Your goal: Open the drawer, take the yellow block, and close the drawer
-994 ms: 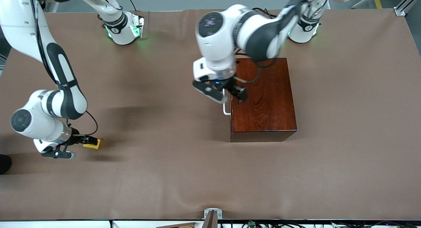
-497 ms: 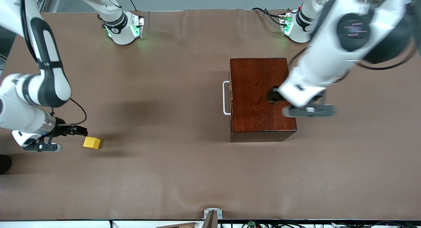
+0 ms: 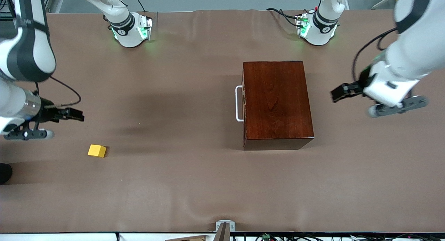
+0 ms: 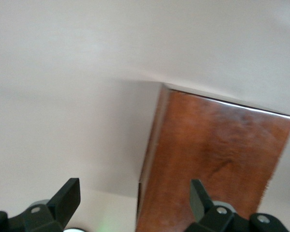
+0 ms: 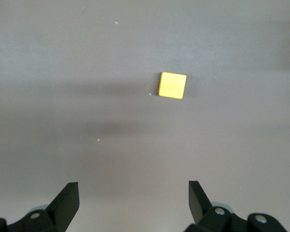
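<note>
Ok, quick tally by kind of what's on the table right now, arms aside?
Yellow block: 1
Wooden box with its drawer shut: 1
Total: 2

The drawer [image 3: 244,103] is shut, its dark reddish-brown front flush with the glossy mahogany box [image 3: 276,102] that houses it. A white loop handle [image 3: 238,103] projects from the front, which faces the right arm's end of the bench. The box stands upright and square on the bench, its top showing a fine wood grain. The yellow block [image 3: 97,151], a small plain cube, rests flat on the bench well apart from the drawer, toward the right arm's end and nearer to the front camera; 1 corner is turned slightly.
</note>
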Action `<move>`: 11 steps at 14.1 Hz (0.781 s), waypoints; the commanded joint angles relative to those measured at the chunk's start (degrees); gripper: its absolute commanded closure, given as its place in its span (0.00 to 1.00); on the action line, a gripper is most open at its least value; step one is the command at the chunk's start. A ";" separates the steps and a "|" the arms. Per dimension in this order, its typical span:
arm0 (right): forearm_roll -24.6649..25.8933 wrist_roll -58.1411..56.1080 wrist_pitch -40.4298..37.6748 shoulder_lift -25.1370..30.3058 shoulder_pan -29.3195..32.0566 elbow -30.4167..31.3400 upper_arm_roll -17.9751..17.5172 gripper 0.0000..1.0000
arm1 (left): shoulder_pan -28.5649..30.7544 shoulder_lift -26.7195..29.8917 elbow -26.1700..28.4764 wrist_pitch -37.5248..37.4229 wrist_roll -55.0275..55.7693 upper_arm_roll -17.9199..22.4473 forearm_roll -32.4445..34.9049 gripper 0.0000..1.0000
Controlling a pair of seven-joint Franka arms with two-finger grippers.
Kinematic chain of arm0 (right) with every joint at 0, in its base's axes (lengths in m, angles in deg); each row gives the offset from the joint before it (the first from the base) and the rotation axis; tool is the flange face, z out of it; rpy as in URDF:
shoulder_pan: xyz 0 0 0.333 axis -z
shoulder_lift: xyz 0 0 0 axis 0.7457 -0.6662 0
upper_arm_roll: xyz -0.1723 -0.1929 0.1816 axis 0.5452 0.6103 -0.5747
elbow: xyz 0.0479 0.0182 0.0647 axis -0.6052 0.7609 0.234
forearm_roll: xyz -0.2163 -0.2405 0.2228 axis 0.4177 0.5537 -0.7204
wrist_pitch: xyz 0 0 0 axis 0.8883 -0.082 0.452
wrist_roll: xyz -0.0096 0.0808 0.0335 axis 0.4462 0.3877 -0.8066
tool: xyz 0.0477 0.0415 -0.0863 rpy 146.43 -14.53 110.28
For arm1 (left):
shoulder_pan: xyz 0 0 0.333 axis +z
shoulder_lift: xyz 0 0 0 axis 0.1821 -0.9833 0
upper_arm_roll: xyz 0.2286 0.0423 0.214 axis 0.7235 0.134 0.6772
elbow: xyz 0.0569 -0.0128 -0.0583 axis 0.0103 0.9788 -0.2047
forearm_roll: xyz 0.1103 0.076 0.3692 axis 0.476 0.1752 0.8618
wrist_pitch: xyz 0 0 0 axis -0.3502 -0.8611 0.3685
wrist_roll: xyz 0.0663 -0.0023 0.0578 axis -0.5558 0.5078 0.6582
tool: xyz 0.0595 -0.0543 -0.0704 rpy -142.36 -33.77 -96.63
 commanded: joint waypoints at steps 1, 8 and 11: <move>-0.26 0.31 -3.32 4.20 -0.02 0.53 -0.06 0.00 | 0.49 8.65 10.99 3.48 -6.26 4.03 -1.46 0.00; -2.01 4.87 -15.89 6.94 -0.54 -7.91 -0.86 0.00 | 1.54 15.27 19.81 9.64 -21.77 6.50 -1.20 0.00; -2.02 6.91 -17.05 8.77 -2.30 -8.27 -0.77 0.00 | 1.54 14.39 17.88 9.21 -24.93 6.50 -1.11 0.00</move>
